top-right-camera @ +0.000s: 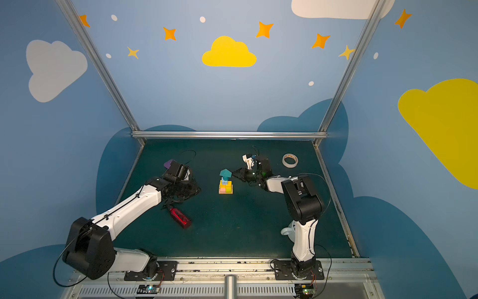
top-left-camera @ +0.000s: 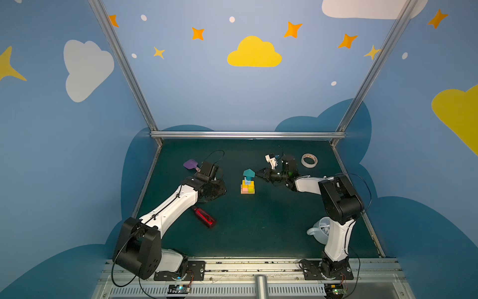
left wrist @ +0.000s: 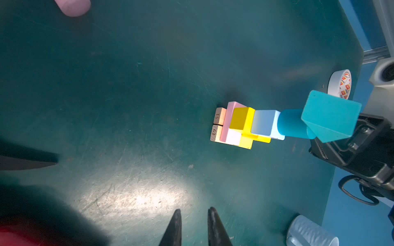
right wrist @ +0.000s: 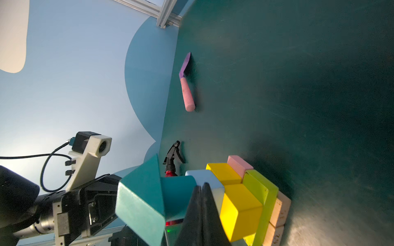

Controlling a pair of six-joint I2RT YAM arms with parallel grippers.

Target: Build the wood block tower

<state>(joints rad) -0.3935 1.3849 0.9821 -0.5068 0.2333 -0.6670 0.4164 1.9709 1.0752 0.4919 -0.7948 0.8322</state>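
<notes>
Standing tower (top-left-camera: 247, 184) | right pincer (top-left-camera: 256, 173) closed, just beside its top

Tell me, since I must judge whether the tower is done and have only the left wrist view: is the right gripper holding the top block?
Observer: No. The right gripper is shut on nothing, its tips close beside the top of the tower.
Operator: What is the red blur near me?
Observer: A red bottle lying on its side by the left arm.
Operator: And the pink stub?
Observer: The handle of a purple spatula lying flat on the table.
</notes>
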